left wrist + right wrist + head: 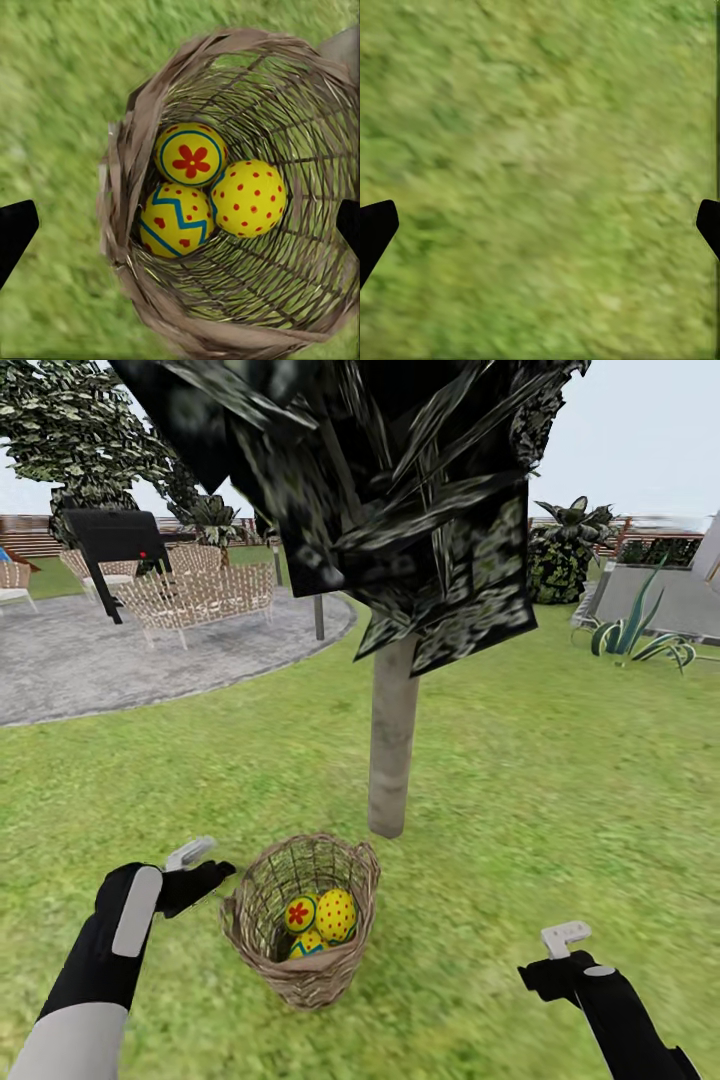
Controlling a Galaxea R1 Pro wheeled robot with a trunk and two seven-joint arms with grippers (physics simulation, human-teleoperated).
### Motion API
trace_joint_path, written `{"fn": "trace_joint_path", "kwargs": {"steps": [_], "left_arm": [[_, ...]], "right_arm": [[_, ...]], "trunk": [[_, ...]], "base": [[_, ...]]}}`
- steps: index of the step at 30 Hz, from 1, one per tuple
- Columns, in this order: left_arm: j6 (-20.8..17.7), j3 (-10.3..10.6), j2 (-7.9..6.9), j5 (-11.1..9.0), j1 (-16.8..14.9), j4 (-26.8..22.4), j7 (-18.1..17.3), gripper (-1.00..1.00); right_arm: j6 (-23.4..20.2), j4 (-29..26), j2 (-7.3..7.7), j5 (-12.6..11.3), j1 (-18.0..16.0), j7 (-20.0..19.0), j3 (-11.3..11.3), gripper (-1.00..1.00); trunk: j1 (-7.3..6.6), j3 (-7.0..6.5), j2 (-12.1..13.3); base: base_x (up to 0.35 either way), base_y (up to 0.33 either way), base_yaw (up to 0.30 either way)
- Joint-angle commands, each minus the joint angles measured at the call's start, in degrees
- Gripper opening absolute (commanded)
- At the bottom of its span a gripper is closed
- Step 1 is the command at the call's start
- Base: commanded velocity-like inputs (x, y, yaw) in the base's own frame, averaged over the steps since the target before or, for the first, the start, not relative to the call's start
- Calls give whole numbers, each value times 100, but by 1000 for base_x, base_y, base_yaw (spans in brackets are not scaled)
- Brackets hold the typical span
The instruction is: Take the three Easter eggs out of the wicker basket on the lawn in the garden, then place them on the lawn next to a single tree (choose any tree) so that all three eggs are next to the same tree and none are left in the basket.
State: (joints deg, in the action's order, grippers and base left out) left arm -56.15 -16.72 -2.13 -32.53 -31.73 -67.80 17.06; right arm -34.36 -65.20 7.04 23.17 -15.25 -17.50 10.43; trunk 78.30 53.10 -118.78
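Easter eggs [211,189] sit 3 deep in wicker basket [303,972], just beside L gripper [205,868]; R gripper [560,952] farther. Both jaws wide open, empty.

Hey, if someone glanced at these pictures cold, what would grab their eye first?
Three yellow eggs painted with red and blue huddle together at the bottom of a round brown wicker basket on the green lawn. Just behind it rises a pale grey-beige tree trunk under dark spotted leaves, and a black gripper hangs open on either side.
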Motion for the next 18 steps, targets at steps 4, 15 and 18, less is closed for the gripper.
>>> {"fn": "trace_joint_path", "kwargs": {"steps": [4, 15, 18], "left_arm": [[-152, -494, -154, -288, 6, -251, 45, 100], [-166, -582, -181, -779, 0, -1034, 51, 100], [-168, -566, -169, -781, 0, -1041, 51, 100]], "right_arm": [[-18, -141, 23, 72, -2, -52, -18, 100], [-293, -1541, 26, 51, -2, -110, -358, 100], [-310, -1433, 19, 45, 3, -153, -743, 100]], "trunk": [[-89, -67, 160], [-177, -139, 320], [-177, -139, 320]], "base": [[0, 0, 0], [0, 0, 0], [0, 0, 0]]}}
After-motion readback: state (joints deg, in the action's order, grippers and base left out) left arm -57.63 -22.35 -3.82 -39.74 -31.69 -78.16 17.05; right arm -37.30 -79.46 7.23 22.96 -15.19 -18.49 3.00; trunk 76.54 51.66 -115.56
